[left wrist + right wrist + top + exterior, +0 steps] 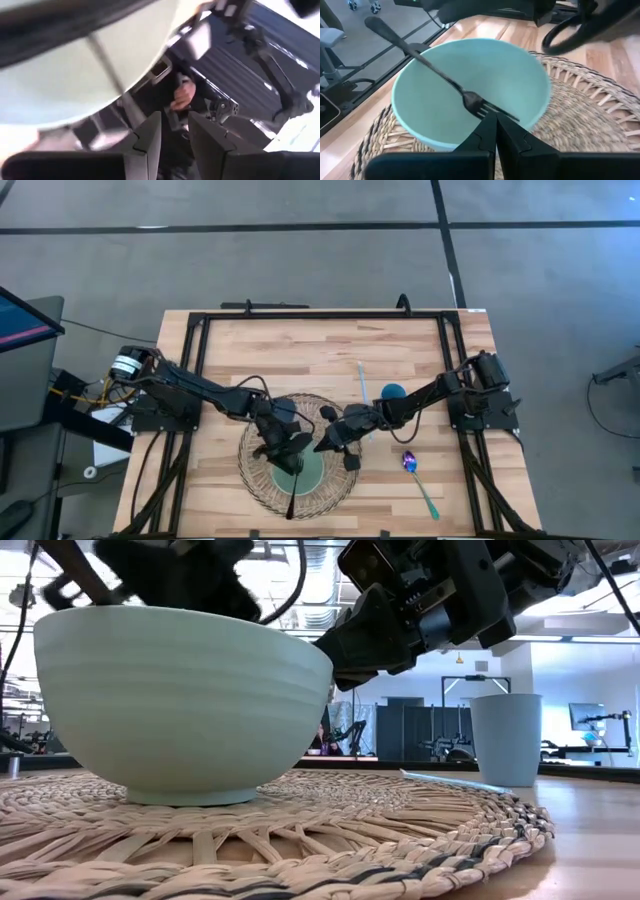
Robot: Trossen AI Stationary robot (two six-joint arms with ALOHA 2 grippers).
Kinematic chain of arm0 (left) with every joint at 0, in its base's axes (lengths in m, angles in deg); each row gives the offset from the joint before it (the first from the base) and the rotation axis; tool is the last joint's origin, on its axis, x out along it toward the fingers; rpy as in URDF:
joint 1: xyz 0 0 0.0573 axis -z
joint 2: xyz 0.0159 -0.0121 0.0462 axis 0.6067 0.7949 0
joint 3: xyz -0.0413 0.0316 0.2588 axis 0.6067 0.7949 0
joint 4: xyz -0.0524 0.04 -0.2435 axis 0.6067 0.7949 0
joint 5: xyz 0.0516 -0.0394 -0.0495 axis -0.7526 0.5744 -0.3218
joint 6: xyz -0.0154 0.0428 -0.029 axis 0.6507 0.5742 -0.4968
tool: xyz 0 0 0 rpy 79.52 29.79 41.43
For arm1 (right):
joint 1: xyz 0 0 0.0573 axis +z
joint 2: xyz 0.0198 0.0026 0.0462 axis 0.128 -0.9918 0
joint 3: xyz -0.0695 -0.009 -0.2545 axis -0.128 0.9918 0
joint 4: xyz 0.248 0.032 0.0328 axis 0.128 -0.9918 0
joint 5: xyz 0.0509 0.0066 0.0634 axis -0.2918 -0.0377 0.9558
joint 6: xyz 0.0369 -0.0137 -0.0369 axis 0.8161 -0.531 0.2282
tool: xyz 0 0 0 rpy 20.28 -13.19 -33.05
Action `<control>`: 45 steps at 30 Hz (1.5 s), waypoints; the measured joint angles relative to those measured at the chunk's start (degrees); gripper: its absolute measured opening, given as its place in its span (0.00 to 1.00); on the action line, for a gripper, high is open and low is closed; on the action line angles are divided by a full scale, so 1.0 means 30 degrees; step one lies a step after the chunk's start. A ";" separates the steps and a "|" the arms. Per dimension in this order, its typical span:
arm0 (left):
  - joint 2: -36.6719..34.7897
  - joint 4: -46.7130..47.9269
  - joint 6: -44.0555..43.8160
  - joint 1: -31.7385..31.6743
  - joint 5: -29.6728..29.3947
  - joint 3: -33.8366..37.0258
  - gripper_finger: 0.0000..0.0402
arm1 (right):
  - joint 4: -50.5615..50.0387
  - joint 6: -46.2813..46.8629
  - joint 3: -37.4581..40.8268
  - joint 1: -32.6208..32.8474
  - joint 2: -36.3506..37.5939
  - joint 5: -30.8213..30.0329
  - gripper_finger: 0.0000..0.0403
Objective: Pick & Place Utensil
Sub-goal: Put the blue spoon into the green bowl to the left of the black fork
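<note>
A pale teal bowl (312,478) (180,700) (470,75) stands on a round woven mat (252,480). A dark metal fork (440,75) lies in it, tines down inside. Its handle leans over the rim and sticks out toward the table's near edge (291,502). My right gripper (322,445) (496,125) is shut. It hovers at the bowl's right rim (345,670), just above the tines. My left gripper (283,448) (175,135) is open above the middle of the bowl, with nothing between its fingers.
To the right of the mat stand a blue cup (393,392) (507,740) and a pale straw (362,378). A spoon with a purple bowl and a teal handle (410,463) lies near the right front. A black frame borders the wooden table (320,340).
</note>
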 joint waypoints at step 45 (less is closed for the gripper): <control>-0.4796 0.4943 3.4538 0.0529 -1.1444 0.1041 0.25 | -2.4549 2.3036 0.0015 0.6762 0.7649 -0.0784 0.32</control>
